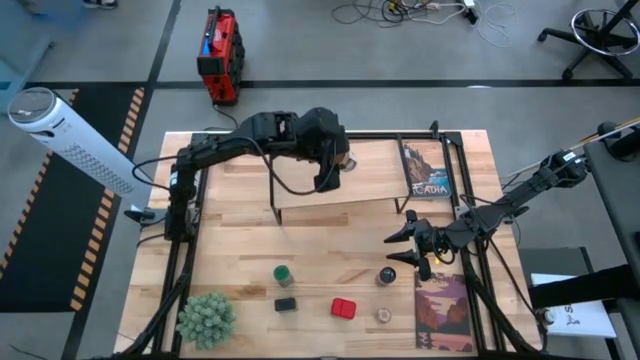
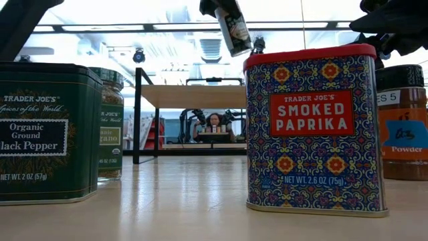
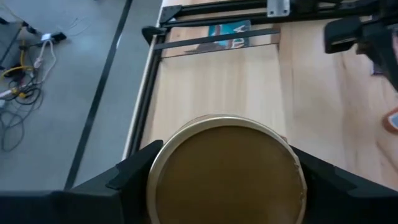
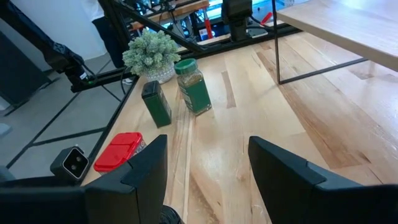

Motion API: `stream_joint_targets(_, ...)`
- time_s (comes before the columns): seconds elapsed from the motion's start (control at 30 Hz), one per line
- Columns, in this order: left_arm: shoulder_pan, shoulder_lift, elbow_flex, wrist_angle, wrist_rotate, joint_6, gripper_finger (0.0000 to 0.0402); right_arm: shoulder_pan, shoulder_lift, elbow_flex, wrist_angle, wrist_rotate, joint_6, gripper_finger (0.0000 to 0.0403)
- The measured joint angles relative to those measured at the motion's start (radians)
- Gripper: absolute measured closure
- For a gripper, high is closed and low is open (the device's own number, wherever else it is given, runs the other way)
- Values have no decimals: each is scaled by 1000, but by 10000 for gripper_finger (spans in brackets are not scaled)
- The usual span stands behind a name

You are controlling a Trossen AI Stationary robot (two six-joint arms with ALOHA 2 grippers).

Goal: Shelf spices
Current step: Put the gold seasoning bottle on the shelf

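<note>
Left gripper (image 1: 335, 170) is gripping the tan cylinder (image 3: 227, 171), one dark finger (image 3: 118, 180) pressing on each side of it; in the left wrist view the round tan top is filling the lower middle of the frame. In the high view this gripper is hanging over the shelf (image 1: 300, 190) at upper center. In the low view the held container is showing tilted at top center, above the level of the shelf board (image 2: 200, 95).

Right gripper (image 1: 405, 240) is standing partly open with nothing between its fingers (image 4: 146, 165), sitting right of center in the high view, above the table (image 1: 240, 240) and just up-right of the dark-lidded brown jar (image 1: 387, 276).

Remaining spices are standing along the lower part of the high view: green-lidded jar (image 1: 283, 273) at lower center-left, dark square tin (image 1: 286, 304) just below it, red square tin (image 1: 344, 309) at lower center, small pale jar (image 1: 383, 316) to its right. In the low view the red square tin, labelled smoked paprika, is filling the right half, and the dark square tin, labelled black pepper, the left edge.

Fuzzy green plant ball (image 1: 206, 318) is sitting at lower left. One picture-cover book (image 1: 426, 170) is lying at the upper right beside the shelf, another book (image 1: 443, 312) at lower right.

A person (image 2: 215, 122) is showing far behind the table, center of the low view.
</note>
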Motion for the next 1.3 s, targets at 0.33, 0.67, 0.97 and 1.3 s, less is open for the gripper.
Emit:
stream_joint_targets(0.33,98,2,0,0,75,44,135,0,0,0,7,0,-14,204)
stream_joint_targets(0.67,184,4,-23,-1,174,72,135,0,0,0,7,1,13,204)
stream_joint_targets(0.97,220,32,-47,-21,240,79,137,0,0,0,9,26,13,204)
stream_joint_targets(1.3,223,78,-93,-28,264,100,135,0,0,0,14,26,13,204)
